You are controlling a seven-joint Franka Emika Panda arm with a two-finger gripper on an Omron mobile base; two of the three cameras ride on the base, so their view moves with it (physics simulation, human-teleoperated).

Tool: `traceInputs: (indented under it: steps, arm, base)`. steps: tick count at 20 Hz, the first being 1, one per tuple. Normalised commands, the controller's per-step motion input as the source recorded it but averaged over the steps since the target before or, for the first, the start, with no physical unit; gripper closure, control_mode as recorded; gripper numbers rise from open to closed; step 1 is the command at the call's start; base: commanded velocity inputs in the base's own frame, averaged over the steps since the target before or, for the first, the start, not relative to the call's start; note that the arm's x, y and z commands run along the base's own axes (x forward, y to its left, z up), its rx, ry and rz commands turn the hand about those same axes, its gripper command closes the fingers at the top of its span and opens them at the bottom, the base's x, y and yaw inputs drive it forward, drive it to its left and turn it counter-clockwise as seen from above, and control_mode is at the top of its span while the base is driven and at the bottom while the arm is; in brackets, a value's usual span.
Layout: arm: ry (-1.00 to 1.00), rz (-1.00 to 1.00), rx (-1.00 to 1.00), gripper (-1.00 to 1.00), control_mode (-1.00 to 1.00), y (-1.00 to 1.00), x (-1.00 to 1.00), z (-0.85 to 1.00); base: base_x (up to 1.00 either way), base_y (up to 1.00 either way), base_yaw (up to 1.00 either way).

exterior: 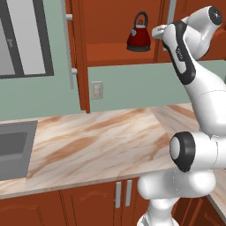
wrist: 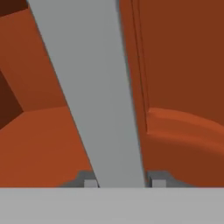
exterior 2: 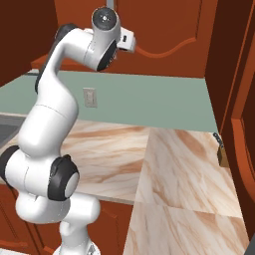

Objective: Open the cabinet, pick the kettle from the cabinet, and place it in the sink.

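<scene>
Reaching up to the cabinet [exterior: 119, 26], our gripper [wrist: 119, 179] has its two fingertips spread on either side of a door's silver bar handle [wrist: 87, 87], not visibly squeezing it. We see the kettle [exterior: 139, 35] on the open shelf, left of our hand. The sink [exterior: 13, 150] lies low and far left in the countertop [exterior: 97, 141].

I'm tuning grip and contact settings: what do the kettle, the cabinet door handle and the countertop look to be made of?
Kettle: probably enamelled or painted metal, given its glossy dark red body; the handle and knob look black, maybe plastic.
Cabinet door handle: flat, matte silver-grey bar, likely brushed metal.
Countertop: tan with rust-brown veining, marble-like stone or laminate, smooth, faint sheen.
</scene>
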Motion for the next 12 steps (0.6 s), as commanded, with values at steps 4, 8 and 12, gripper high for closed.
traceInputs:
  steps: [4,8,12]
  arm:
    - [0.00,0.00,-0.07,1.00,-1.00,0.45,0.07,0.00]
    - [0.00,0.00,-0.02,1.00,-1.00,0.35,0.04,0.00]
    - [0.00,0.02,0.00,1.00,-1.00,0.25,-0.23,0.00]
  base:
    - [0.00,0.00,0.00]
    - [0.00,0.00,0.00]
    - [0.00,0.00,0.00]
